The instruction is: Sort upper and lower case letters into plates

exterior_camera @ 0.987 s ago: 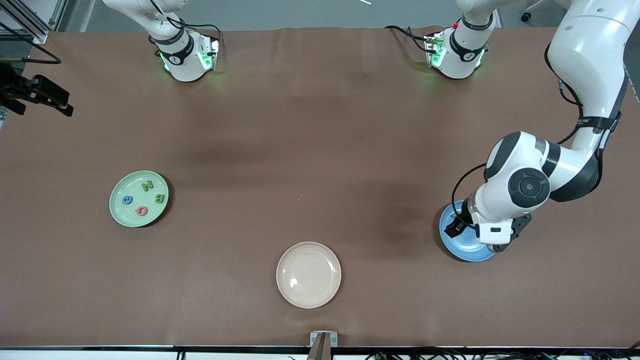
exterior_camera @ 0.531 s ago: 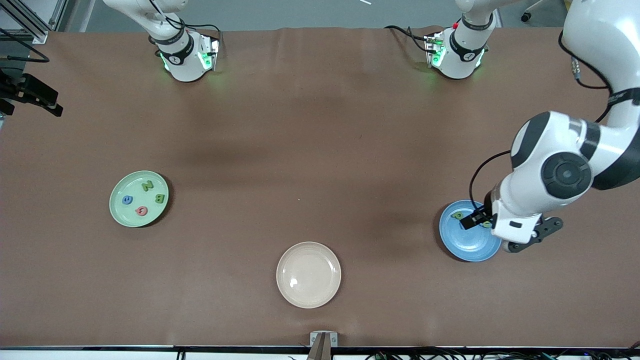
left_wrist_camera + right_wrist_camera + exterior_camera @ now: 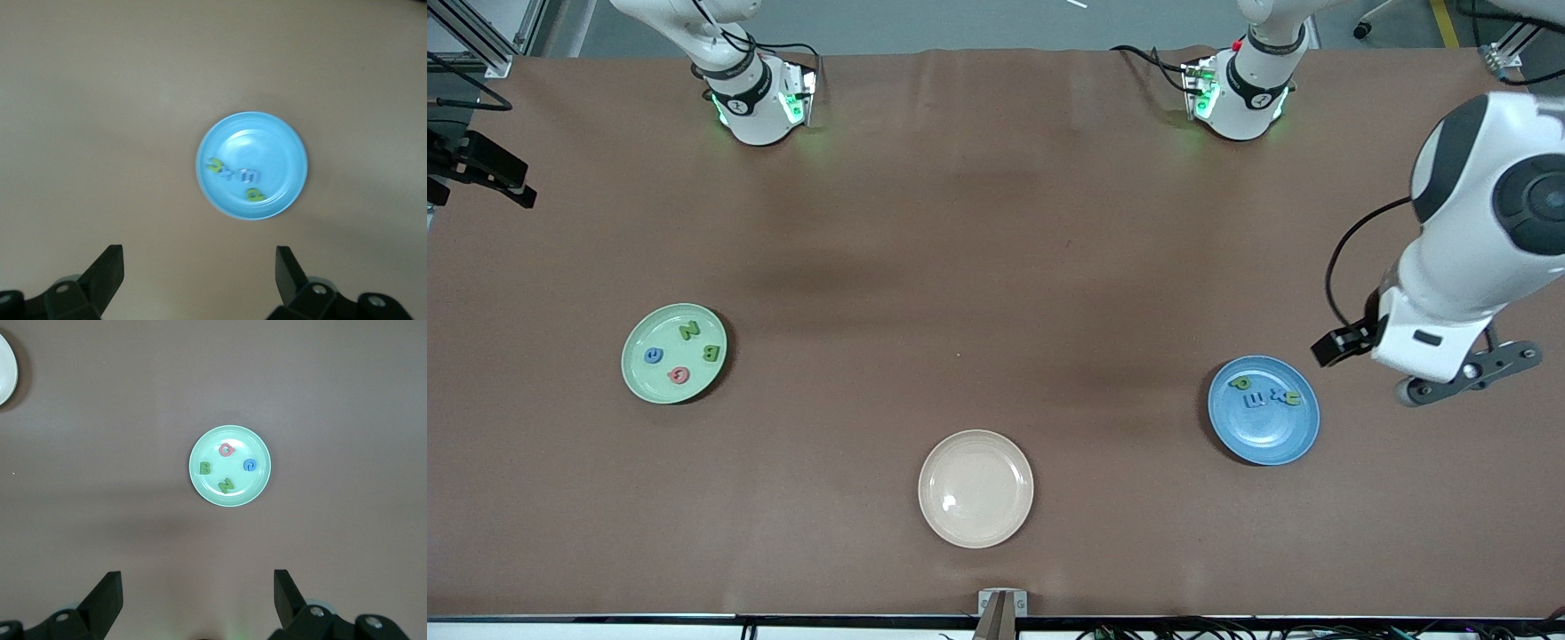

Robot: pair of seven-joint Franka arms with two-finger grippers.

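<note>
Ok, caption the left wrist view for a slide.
Open left gripper above round blue plastic plate holding small foam letters.

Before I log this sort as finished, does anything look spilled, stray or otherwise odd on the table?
Nothing stands out. Four letters lie inside the pale green plate and four inside the blue plate; none on the tablecloth. The cream plate sits empty. The left gripper and right gripper are open, holding nothing.

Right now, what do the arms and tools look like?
White glossy arms with black joint caps and bands; a black cable loops along the left arm. Bases glow green. The left tool and right tool each have two black wedge fingers on dark mounts.
</note>
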